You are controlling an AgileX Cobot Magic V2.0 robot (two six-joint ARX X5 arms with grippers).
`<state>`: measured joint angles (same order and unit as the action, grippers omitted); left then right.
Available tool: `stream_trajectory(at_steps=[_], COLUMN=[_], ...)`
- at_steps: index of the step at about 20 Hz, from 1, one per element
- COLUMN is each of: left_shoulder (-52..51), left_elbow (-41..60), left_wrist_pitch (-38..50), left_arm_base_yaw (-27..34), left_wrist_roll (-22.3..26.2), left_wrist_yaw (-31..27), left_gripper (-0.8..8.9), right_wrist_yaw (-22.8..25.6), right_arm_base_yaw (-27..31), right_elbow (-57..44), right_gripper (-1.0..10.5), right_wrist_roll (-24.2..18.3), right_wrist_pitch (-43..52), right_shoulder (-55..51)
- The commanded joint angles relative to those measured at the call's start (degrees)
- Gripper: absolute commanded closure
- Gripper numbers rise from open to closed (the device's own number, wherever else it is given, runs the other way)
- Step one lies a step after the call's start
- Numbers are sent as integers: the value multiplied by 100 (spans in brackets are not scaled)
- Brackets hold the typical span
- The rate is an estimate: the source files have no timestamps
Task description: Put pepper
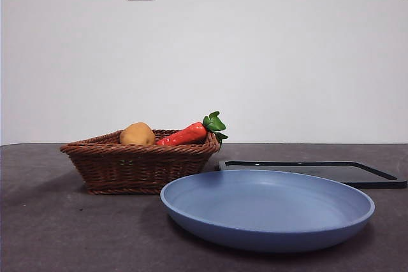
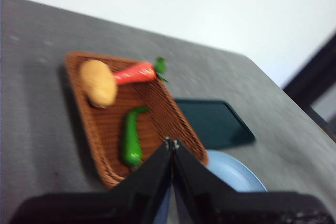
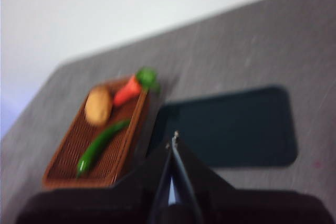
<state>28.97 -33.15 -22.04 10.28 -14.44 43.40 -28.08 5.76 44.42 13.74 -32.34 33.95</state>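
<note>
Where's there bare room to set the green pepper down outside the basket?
The blue plate is bare, and so is the dark tray behind it. The basket is crowded: pepper, potato, carrot.

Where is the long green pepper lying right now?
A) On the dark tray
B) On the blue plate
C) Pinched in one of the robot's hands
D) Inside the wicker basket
D. Both wrist views show the green pepper lying on the floor of the wicker basket, beside the potato and carrot, while the blue plate and the dark tray hold nothing.
</note>
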Motion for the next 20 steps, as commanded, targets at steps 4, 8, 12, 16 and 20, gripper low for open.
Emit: stream_trajectory(at_steps=[4,8,12,16,20], left_shoulder=[664,935,935,935,935], left_elbow=[-938,-1423,-1517,-1523,-1523], left_wrist_pitch=[-1276,-2341,-2566,-2562,-2559], left_arm_base_yaw=[-103,-286,-461,-468,-468], left_wrist_roll=[1316,1989,2094,2028,2020], left_wrist_yaw=[363,337,326,319,332], left_gripper=[807,807,807,601,471], right_wrist_yaw=[-192,-155,-149,-157,-160], right_arm_base_yaw=[-140,-424,-822,-894,-896], right_elbow=[1058,1486,1523,1523,1523], right_gripper=[941,941,941,822,656], right_wrist_roll=[-1550,-2037,-2194,-2129,-2037], right_wrist_pitch=[-1661,-2522,-2693,-2686,-2686], right_shoulder=[789,1102,1200,1215,1276])
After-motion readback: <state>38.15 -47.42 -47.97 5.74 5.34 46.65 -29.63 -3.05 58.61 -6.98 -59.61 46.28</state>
